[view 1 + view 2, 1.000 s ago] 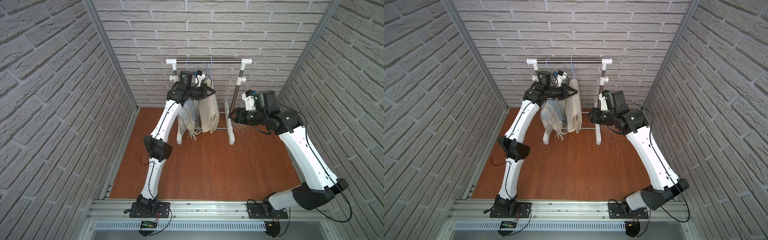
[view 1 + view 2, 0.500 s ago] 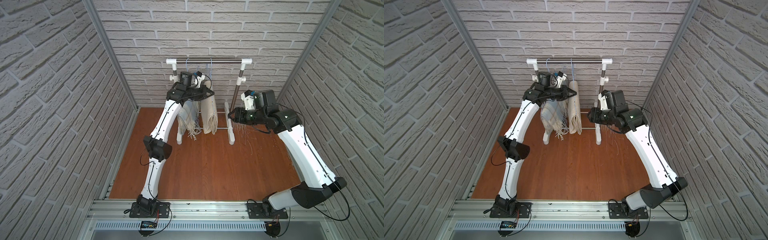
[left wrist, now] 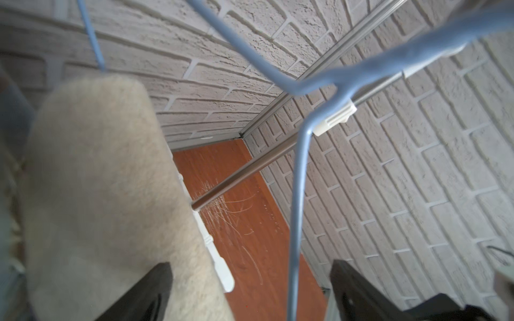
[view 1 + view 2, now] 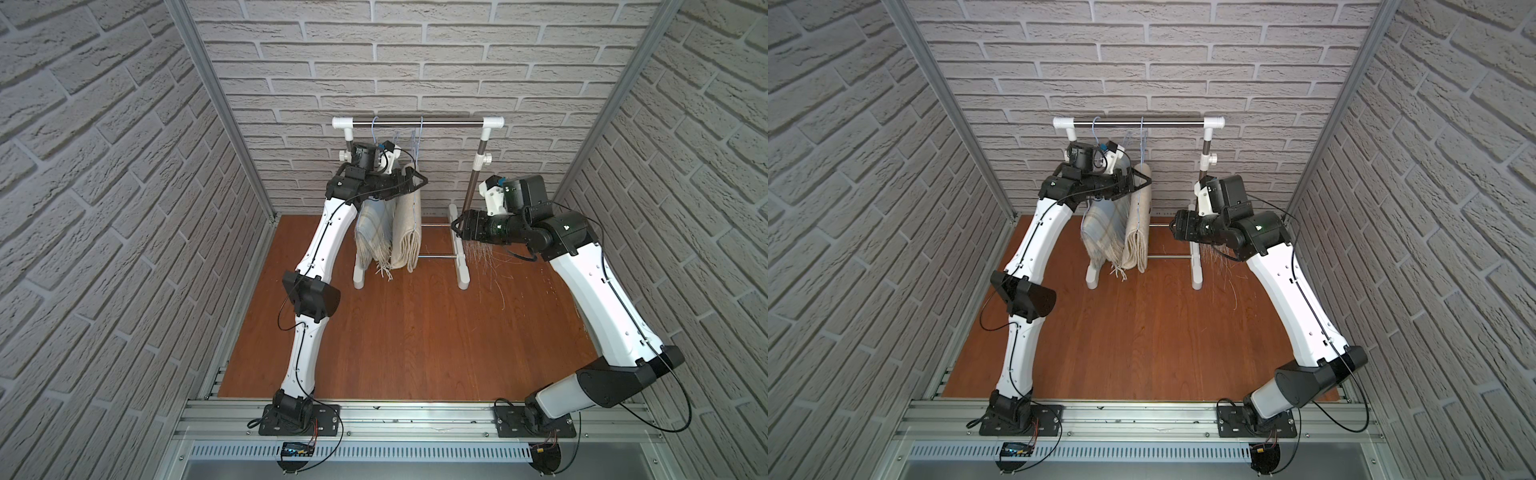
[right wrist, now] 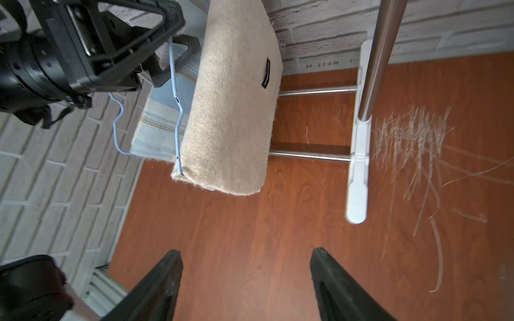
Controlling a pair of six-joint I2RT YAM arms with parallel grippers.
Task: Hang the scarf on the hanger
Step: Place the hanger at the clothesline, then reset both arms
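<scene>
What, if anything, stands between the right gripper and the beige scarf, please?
Nothing visible does: seen from the right wrist, only bare floor shows between the open right gripper and the beige scarf; the rack's post stands aside.

The scarf point(image 4: 406, 232) hanging on the rack point(image 4: 449, 121) is plain cream with 1 small black label point(image 5: 265, 72). Beside it on the rack, a second scarf point(image 4: 372, 230) is pale blue plaid with tan lines. The hanger point(image 3: 298, 194) is light blue wire. The rack is silver with white ends. Under the rack, the floor point(image 4: 415, 340) is red-brown wood grain, with pale scratches point(image 5: 411, 133) by the rack's foot.
</scene>
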